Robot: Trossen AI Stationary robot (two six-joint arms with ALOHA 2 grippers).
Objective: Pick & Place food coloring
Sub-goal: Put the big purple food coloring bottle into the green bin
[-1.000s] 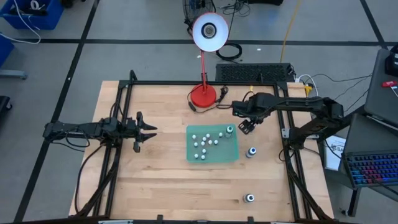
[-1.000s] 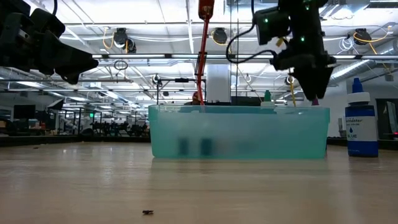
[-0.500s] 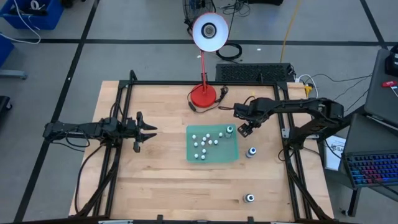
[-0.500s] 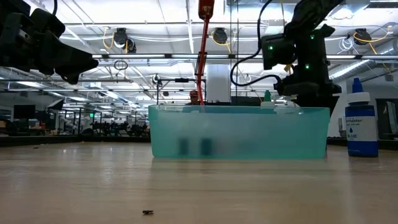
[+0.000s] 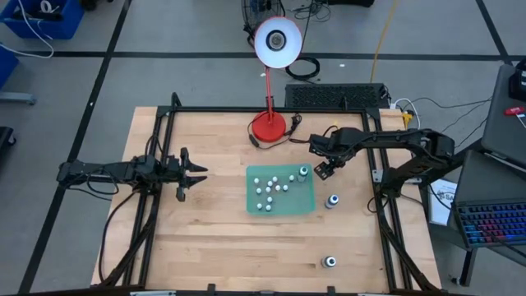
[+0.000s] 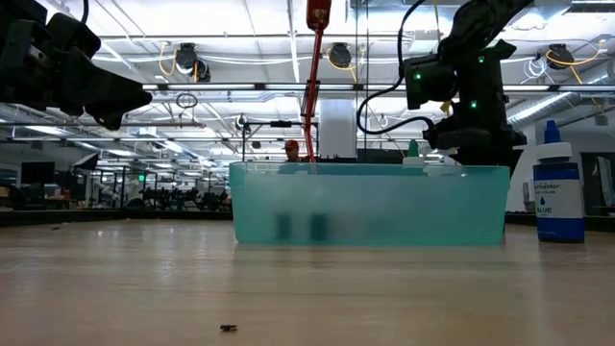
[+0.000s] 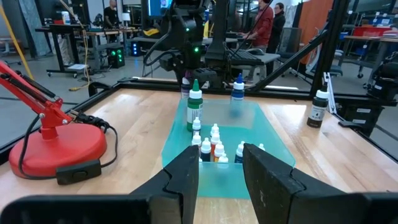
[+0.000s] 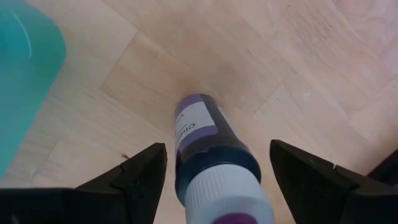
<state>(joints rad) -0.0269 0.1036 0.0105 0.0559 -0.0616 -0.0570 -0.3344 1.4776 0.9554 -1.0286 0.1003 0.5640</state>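
Note:
The food coloring is a set of small bottles. Several tiny white-capped ones [image 5: 271, 187] stand in the green tray [image 5: 283, 205], with a taller green bottle [image 7: 195, 106] in its far right corner. A blue bottle [image 5: 333, 201] and a dark-capped one [image 5: 329, 262] stand on the wood to the tray's right. My right gripper [image 8: 217, 163] is open, low beside the tray's far right corner [image 5: 325, 168]. Its fingers stand on either side of a purple bottle [image 8: 202, 134] whose base rests on the table. My left gripper [image 5: 196, 173] waits open, left of the tray.
A red-based desk lamp [image 5: 269, 126] stands at the table's far edge, its cord beside it. The black frame rails [image 5: 156, 197] run along both sides. Bare wood lies near and left of the tray. People show in the room beyond [image 7: 264, 25].
My right gripper has come down toward the table beside the tray's far right corner, dropping behind the tray wall in the low view, then held still. The left arm and the bottles in the tray have kept their places.

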